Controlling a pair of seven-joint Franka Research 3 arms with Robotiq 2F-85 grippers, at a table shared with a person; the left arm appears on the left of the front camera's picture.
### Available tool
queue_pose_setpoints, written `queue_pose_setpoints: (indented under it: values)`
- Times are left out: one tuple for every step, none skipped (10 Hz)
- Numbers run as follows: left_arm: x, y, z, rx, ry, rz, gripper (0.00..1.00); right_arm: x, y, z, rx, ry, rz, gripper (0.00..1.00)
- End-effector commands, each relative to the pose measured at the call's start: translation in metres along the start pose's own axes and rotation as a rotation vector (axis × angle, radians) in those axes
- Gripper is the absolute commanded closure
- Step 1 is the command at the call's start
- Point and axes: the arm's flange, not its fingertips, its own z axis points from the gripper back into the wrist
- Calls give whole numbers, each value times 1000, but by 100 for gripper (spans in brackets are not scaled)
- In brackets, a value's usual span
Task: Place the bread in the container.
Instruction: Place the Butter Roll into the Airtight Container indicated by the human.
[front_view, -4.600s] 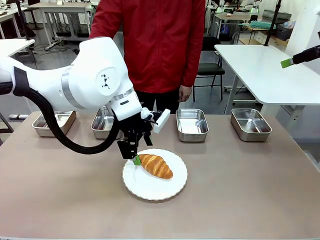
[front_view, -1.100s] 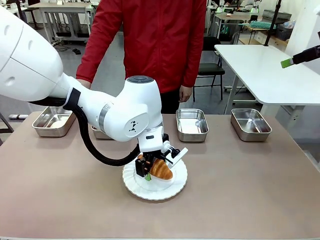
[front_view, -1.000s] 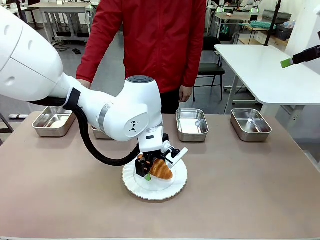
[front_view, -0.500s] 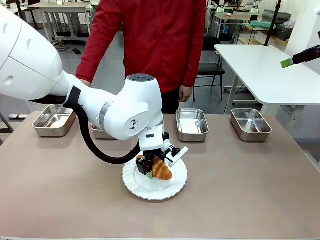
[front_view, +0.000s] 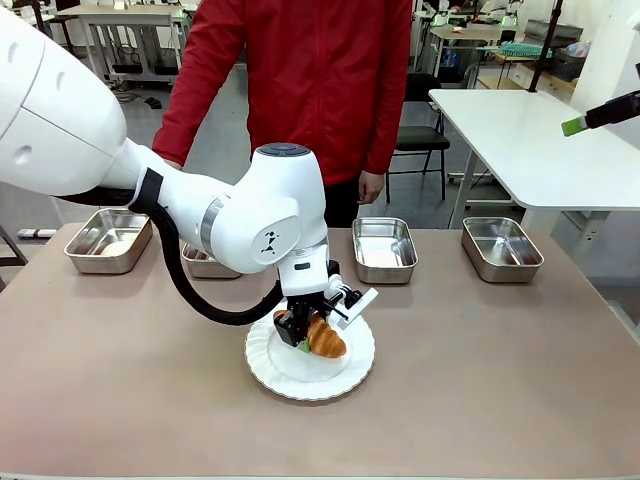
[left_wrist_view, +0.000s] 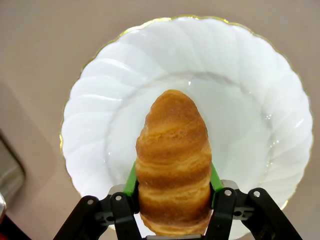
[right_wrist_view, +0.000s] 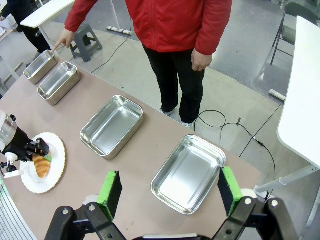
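The bread (front_view: 324, 339), a golden-brown croissant, rests over the round white plate (front_view: 345, 372) at the table's middle front. My left gripper (front_view: 306, 334) reaches down onto it and is shut on it. In the left wrist view the green pads (left_wrist_view: 131, 179) press both sides of the bread (left_wrist_view: 172, 150) above the plate (left_wrist_view: 100, 105). The container (front_view: 108, 240), a steel pan at the far left, has a person's hand (right_wrist_view: 59, 45) pointing at it. My right gripper (right_wrist_view: 170, 192) hangs open and empty, high over the table's right side.
Three look-alike steel pans stand along the far edge: one (front_view: 203, 263) half hidden behind my left arm, one (front_view: 384, 248) at centre, one (front_view: 501, 248) at right. The person in a red jacket (front_view: 300, 80) stands across the table.
My left gripper's jaws have closed on the croissant over the plate. The arm has come down and turned, and the croissant has stayed much where it was.
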Motion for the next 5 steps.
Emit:
queue_pose_setpoints:
  values:
    - [-1,0,0,-2,-4,6,45,-1,0,1,10,-14,-2,0]
    - [-5,1,23,43,13,60,45,-1,0,1,10,-14,-2,0]
    - [-9,3,51,74,32,116,45,-1,0,1,10,-14,-2,0]
    - [-14,5,80,108,78,178,45,-1,0,1,10,-14,-2,0]
    - [-26,7,111,148,150,289,45,-1,0,1,10,-14,-2,0]
